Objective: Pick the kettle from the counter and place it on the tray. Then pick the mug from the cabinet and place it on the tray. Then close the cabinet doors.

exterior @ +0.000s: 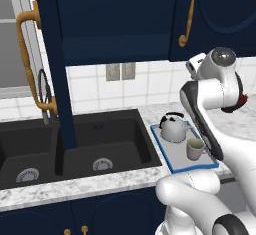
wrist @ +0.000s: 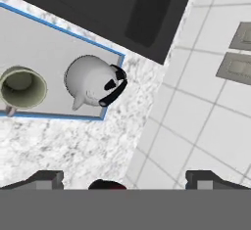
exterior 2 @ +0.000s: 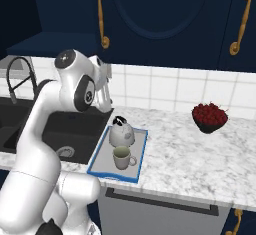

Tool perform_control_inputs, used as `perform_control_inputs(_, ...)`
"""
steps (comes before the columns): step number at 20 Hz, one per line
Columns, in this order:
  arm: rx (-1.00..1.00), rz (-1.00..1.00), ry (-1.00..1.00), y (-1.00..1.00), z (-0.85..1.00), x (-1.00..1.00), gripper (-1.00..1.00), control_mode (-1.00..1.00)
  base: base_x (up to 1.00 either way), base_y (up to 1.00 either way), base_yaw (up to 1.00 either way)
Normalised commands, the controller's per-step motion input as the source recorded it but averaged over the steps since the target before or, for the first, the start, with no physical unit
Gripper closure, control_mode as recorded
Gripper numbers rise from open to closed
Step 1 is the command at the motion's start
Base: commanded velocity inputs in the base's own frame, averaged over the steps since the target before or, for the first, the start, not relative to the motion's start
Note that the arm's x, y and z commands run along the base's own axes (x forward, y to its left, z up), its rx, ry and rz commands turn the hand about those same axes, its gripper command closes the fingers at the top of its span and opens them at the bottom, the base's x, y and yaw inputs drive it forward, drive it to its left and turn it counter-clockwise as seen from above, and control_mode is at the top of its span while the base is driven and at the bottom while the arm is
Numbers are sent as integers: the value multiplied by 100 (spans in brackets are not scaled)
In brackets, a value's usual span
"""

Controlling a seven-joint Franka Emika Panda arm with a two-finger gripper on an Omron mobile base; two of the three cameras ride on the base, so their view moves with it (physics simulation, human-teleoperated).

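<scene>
The small beige-grey ceramic mug (exterior 2: 122, 157) stood nearest the lower edge of the right base frame, on the flat grey blue-rimmed tray (exterior 2: 102, 163). The squat silver-grey kettle with black arched handle (exterior 2: 121, 132) sat on the tray just behind it. Both placements judged done. The gripper (wrist: 125, 181) hung above, fingers spread wide, gripping nothing. At upper left, a tall navy cabinet door with brass handle (exterior: 56, 69) stood open; closing remained.

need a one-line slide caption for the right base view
Kettle and mug sit together on the blue-rimmed tray; the arm is raised above them, a bowl of red fruit further along the counter.
</scene>
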Motion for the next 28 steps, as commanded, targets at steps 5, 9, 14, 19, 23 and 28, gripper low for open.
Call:
perform_control_inputs(5, -5, 0, 6, 38, -21, 26, -100, -100, 0, 0, 0)
perform_control_inputs(9, -11, 0, 3, 47, -16, 3, -100, -100, 0, 0, 0)
perform_control_inputs(14, -22, -12, 12, 65, -14, 11, -100, -100, 0, 0, 0)
perform_control_inputs(19, -20, -26, 0, 32, 22, -41, -100, -100, 0, 0, 0)
perform_control_inputs(23, -33, -20, -11, 8, -1, -47, -100, -100, 0, 0, 0)
perform_control_inputs(28, -36, -6, -36, 0, -5, -46, -100, -100, 0, 0, 0)
